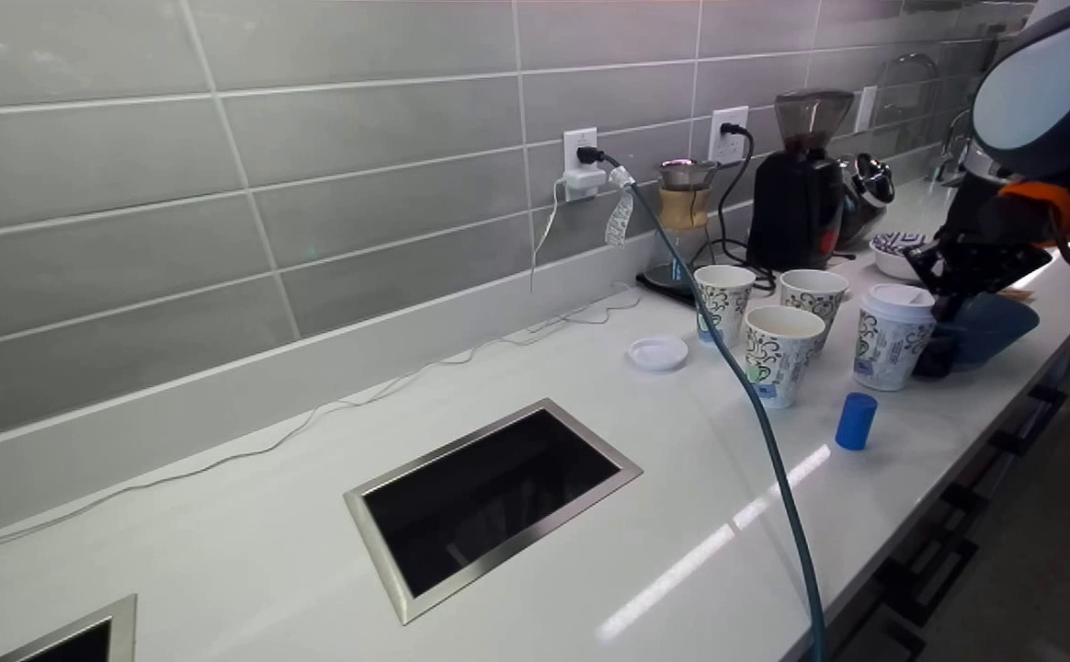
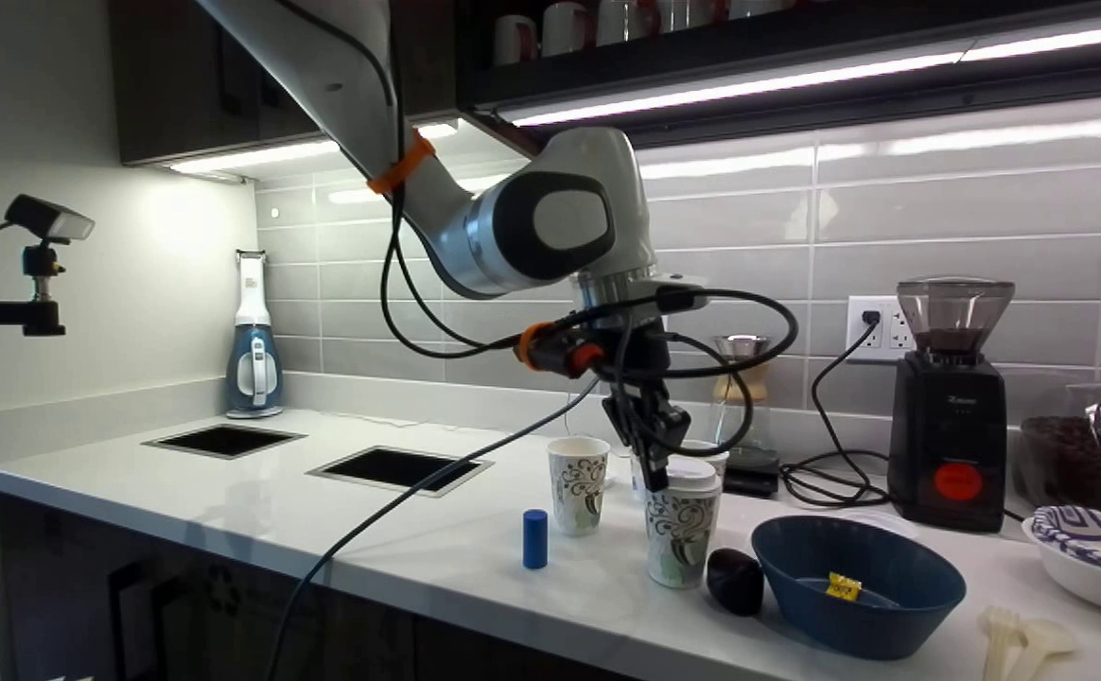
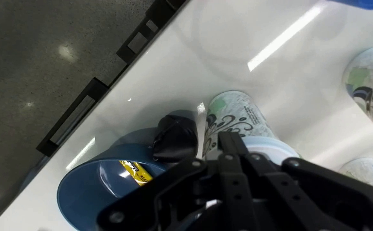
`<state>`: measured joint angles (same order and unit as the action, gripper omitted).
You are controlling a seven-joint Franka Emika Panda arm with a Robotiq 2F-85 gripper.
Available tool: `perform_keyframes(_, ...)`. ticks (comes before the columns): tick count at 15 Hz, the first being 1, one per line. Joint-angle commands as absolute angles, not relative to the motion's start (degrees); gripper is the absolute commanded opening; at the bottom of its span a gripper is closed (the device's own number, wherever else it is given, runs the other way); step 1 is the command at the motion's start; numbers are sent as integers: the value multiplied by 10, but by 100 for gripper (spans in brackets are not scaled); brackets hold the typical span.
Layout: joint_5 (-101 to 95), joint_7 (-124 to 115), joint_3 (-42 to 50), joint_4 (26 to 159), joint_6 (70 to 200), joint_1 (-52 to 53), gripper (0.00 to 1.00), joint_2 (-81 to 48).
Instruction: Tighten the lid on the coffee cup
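Biggest is the worktop (image 1: 250, 515), which carries all the cups under me. My arm (image 2: 572, 219) bends over it, seen at length in an exterior view. A black coffee grinder (image 2: 943, 426) stands at the back, outside the wrist view. The blue bowl (image 3: 87, 192) turns its open mouth to my wrist view. Near it the coffee cup (image 2: 678, 544) stands upright, close to the front edge. I count three lidless patterned cups (image 1: 779, 359) in an exterior view; the wrist view gives me parts of two. My fingers (image 3: 233, 141) are pressed together, tips down by the coffee cup's top; whether they touch it I cannot tell. The lid (image 1: 901, 299) sits on the cup's rim, unobstructed in an exterior view, while in the wrist view I cover much of it. A dark rounded thing (image 3: 176, 138) rests between cup and bowl. The blue cylinder (image 1: 856, 421) stands whole in both exterior views; the wrist view catches one end. Smallest, a yellow packet (image 3: 136, 171) lies in the bowl, its dark lettering plain in the wrist view.
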<state>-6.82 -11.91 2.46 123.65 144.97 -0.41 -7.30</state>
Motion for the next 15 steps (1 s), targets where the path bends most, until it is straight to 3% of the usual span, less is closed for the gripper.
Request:
perform_keyframes(1, -47, -71, 22, 1230, 1466, -11, 0, -85)
perform_keyframes(15, -12, 3, 21, 1232, 1439, -16, 0, -71)
